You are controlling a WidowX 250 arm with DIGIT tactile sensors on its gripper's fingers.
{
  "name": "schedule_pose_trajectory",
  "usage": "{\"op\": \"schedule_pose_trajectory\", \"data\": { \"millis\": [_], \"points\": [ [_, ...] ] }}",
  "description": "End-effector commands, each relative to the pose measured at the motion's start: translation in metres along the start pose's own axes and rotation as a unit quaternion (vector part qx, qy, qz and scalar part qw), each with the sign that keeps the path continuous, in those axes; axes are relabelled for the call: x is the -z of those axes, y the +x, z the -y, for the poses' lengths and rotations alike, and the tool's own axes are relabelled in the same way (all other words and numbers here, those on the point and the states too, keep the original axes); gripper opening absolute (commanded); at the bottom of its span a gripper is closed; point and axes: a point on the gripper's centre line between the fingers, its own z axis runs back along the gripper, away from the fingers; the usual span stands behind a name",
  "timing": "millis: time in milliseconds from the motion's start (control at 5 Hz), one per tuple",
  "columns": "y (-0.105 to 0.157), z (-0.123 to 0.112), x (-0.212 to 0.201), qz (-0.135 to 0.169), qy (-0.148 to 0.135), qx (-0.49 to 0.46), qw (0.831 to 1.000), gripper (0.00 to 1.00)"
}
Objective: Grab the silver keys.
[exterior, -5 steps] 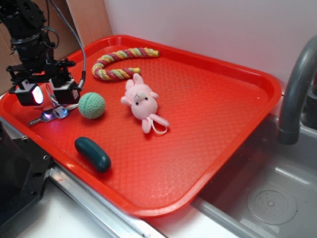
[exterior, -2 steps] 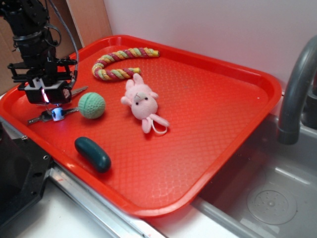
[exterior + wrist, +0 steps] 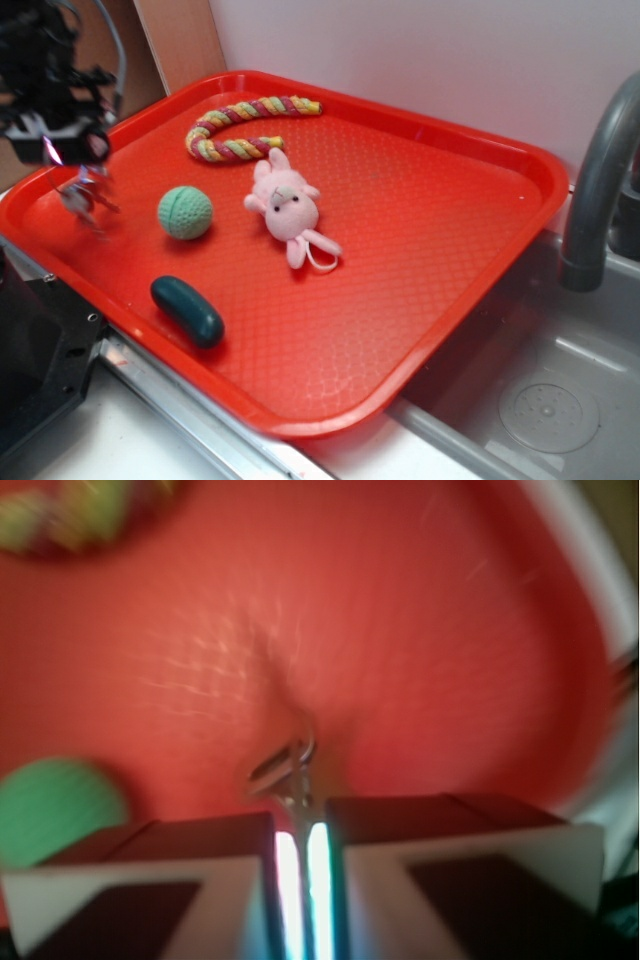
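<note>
Exterior high, oblique; wrist close, down (shared tray [image 3: 520, 170]).

A kitchen: metal sink [image 3: 540, 390] and grey faucet [image 3: 598, 190]

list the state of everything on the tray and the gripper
gripper: shut on the silver keys, raised
silver keys: hanging from the gripper, off the tray
green knitted ball: resting on the tray
pink plush bunny: lying flat
dark green oval: lying near the front rim
rope toy: curled, lying flat
red tray: flat
</note>
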Motion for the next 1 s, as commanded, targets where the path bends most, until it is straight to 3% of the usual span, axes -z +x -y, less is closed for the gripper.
{"op": "schedule_pose_trajectory", "data": {
  "millis": [0, 200, 400, 600, 800],
  "points": [
    [0.014, 0.041, -0.093, 0.072, -0.065, 0.238, 0.966, 0.0],
    [0.036, 0.073, -0.141, 0.075, -0.104, 0.335, 0.933, 0.0],
    [0.052, 0.086, -0.18, 0.076, -0.117, 0.337, 0.931, 0.0],
    [0.054, 0.077, -0.169, 0.054, -0.134, 0.305, 0.941, 0.0],
    [0.052, 0.075, -0.16, 0.036, -0.129, 0.298, 0.945, 0.0]
  ]
}}
